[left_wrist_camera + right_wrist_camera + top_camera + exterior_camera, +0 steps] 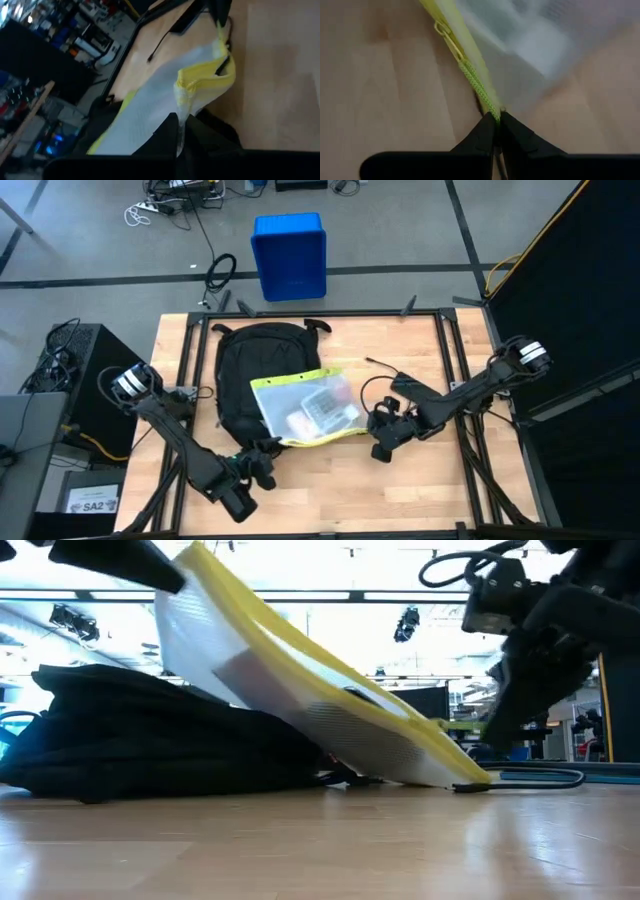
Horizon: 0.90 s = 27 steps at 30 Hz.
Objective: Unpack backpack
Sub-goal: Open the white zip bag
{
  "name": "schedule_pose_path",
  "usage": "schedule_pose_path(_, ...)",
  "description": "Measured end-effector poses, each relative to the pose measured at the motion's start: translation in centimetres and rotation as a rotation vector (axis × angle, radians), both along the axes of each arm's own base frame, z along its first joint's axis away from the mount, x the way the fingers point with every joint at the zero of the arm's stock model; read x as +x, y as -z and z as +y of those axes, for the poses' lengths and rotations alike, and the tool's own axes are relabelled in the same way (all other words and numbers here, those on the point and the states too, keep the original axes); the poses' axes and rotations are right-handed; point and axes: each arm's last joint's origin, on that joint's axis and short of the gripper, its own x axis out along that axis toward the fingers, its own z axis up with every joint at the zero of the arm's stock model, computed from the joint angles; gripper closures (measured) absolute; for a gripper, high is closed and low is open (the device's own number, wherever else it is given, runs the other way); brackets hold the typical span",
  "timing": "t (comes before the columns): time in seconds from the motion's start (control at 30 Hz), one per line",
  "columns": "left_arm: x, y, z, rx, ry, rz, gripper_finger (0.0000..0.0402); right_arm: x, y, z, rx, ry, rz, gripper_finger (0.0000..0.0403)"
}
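The black backpack (240, 370) lies flat on the wooden table, left of the middle. A clear pouch with yellow zipper trim (305, 408) lies slanted across the backpack's right side. In the low view the pouch (300, 690) slopes from a raised left corner down to its right end, which rests on the table. My left gripper (262, 465) is shut on the pouch at its near left corner. At the pouch's right edge my right gripper (382, 442) is shut on the green cord of the zipper pull. My left gripper pinches the pouch's clear sheet close to its yellow edge (181, 117) between its two fingers. The yellow trim (192, 85) is bunched just beyond them. That corner (185, 570) is lifted well above the backpack, and the pouch slopes down from it. My right gripper pinches the zipper's green pull cord (491, 109) between its two fingertips (482, 132). The fingers slant downward and lie in line with the zipper. This end of the pouch stays low, close to the table.
A blue plastic bin (289, 255) stands on the floor beyond the table's far edge. A thin black cable (385, 370) lies on the table right of the pouch. Bare wood lies along the near edge and the right side.
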Motion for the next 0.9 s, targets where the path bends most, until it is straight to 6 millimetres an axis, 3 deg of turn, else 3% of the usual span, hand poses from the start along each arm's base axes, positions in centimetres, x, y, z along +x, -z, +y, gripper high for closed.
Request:
schedule_pose_path(0.2,-1.1,1.1,0.5,-0.068,-0.056,-0.026,0.0402,-1.6,0.8,-0.6,-0.016,0.113,0.157,0.0403)
schedule_pose_path(0.37,-1.0,2.1,0.9,-0.158,-0.086,0.019,0.0402,-1.6,0.8,-0.4,-0.011,0.090,0.151,0.0392)
schedule_pose_path(0.9,0.7,5.3,1.5,-0.432,-0.033,0.103,0.0402,-0.2,-0.1,1.5,-0.050,-0.179,-0.017,0.0261)
